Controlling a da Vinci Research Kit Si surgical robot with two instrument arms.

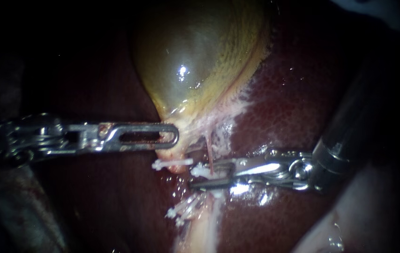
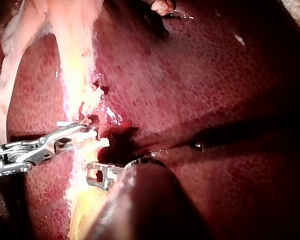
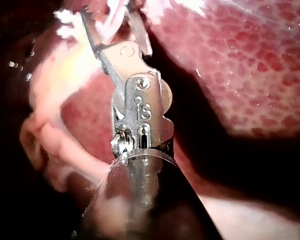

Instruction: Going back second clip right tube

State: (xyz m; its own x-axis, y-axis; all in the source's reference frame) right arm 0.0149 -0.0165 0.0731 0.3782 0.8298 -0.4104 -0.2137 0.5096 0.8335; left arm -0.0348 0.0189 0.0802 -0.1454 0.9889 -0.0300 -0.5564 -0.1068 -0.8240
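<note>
Your right instrument (image 1: 196,176) has its two jaws apart with a clear gap between them. A white clip (image 1: 203,171) lies in that gap near the tips; whether either jaw touches it cannot be made out. In its own wrist camera the jaws also stand spread, with pale tissue between them. Your left instrument (image 1: 175,140) is closed on the narrow end of the gallbladder (image 1: 195,56), one slotted jaw facing you and tissue pinched at its tip. You have two instruments, tip toward tip and near each other over the liver (image 1: 293,103), just below the gallbladder's neck. Of clips, you have one in the gap, a neighbouring clip (image 1: 171,164) just beside it under the left instrument's tip, and bunched clips (image 1: 181,213) farther along the pale strand, apparently two but too crowded to count surely. The clip sits on the right tube (image 1: 208,152), a thin reddish strand running from the gallbladder's neck toward the right instrument's jaws. Its long axis lies across that tube, in line with the jaws, one end pointing at the left instrument.
</note>
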